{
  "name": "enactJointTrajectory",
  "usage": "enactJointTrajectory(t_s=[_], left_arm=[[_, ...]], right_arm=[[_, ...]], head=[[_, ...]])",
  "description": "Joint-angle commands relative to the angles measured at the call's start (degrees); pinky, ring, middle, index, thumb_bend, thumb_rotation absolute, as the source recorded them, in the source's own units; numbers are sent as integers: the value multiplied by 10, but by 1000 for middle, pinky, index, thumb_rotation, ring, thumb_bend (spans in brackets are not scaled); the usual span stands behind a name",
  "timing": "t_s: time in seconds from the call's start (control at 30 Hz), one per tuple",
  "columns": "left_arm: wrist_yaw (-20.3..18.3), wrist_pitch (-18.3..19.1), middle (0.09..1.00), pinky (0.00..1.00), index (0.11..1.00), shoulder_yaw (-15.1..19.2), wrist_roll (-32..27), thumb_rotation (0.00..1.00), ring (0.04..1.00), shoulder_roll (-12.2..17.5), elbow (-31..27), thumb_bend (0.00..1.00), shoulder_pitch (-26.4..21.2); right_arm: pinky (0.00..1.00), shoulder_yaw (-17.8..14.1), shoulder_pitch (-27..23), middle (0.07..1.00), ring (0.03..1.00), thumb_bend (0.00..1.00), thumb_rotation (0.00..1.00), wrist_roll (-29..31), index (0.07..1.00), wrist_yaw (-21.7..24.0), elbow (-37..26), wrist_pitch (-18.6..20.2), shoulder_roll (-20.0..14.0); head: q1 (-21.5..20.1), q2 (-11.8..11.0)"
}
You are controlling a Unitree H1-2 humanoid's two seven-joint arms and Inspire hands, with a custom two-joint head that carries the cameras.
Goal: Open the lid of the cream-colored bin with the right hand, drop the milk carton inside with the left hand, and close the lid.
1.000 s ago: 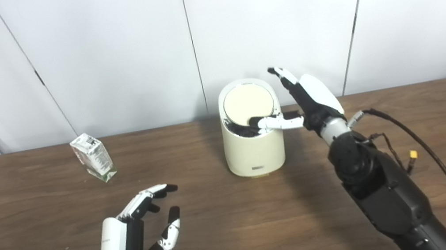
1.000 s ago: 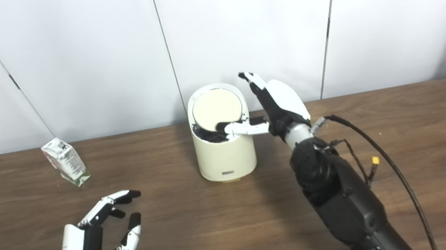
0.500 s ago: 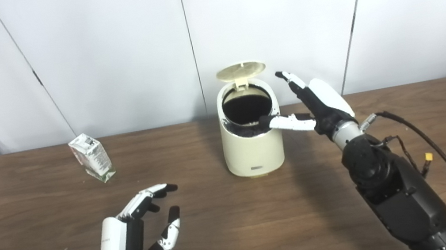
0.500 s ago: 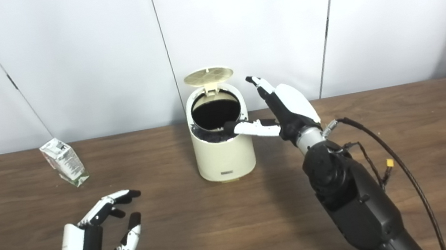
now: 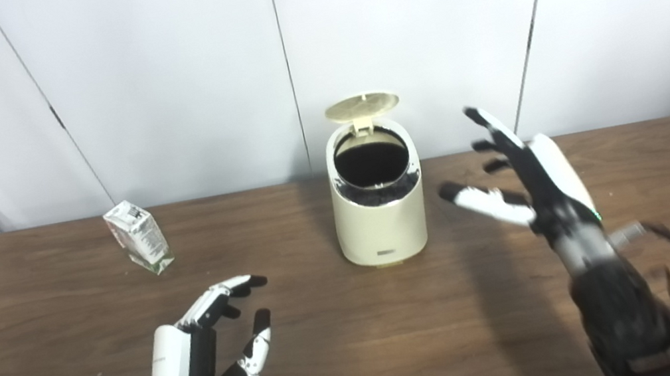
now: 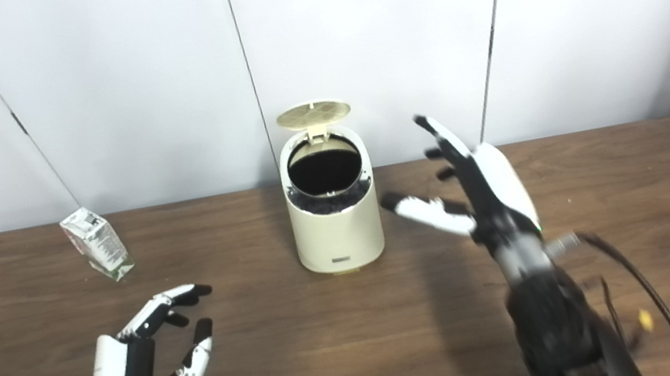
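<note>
At the far left of the table (image 5: 67,365) the milk carton (image 5: 139,237) stands tilted, leaning on one lower corner near the back edge, with nothing touching it. Nearer to me, my left hand (image 5: 200,357) hangs over the wood at the front, palm turned inward, its fingers (image 5: 218,297) loosely curled and apart from the thumb, holding nothing. It is well apart from the carton and from the bin.

In the middle of the table stands the cream-colored bin (image 5: 380,221). Its lid (image 5: 361,105) is up, hinged at the back and standing above the round mouth, so I can look down into a dark inside with some black lining bunched at the rim.

To the right of the bin my right hand (image 6: 477,192) is raised in the air, blurred, with its fingers (image 6: 437,135) stretched out and spread and the thumb pointing toward the bin. It holds nothing and touches neither bin nor lid. A black cable (image 6: 648,300) trails beside that forearm.
</note>
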Motion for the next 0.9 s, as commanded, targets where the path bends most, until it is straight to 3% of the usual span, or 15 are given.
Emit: enactJointTrajectory(t_s=[0.0, 0.07, 0.13, 0.4, 0.6, 0.87], left_arm=[[13, -17, 703, 527, 695, 2, 0, 363, 662, 7, 0, 198, -9], [12, -15, 707, 534, 699, 2, -2, 379, 669, 7, 1, 201, -9], [13, -15, 707, 537, 698, 2, -3, 367, 672, 7, 3, 204, -10], [14, -15, 703, 536, 695, 5, 0, 378, 670, 12, 3, 204, -10], [11, -9, 701, 535, 693, 4, 1, 380, 669, 12, -3, 210, -7], [10, -7, 701, 535, 695, 4, -1, 366, 667, 9, -10, 214, -3]], right_arm=[[650, -16, 13, 826, 784, 476, 607, -2, 820, -47, -26, -56, 9], [587, -23, 39, 770, 731, 335, 458, -1, 772, -71, -26, -89, 12], [569, -31, 67, 741, 703, 268, 438, 14, 750, -81, -28, -115, 15], [522, -46, 141, 694, 650, 228, 398, 48, 704, -130, 13, -245, 31], [505, -55, 138, 686, 639, 213, 328, 45, 685, -139, 45, -276, 35], [529, -63, 142, 691, 648, 228, 334, 45, 682, -137, 59, -286, 37]], head=[[-1, 1], [-3, -1], [-2, -1], [-6, -2], [-1, -2], [-1, 0]])
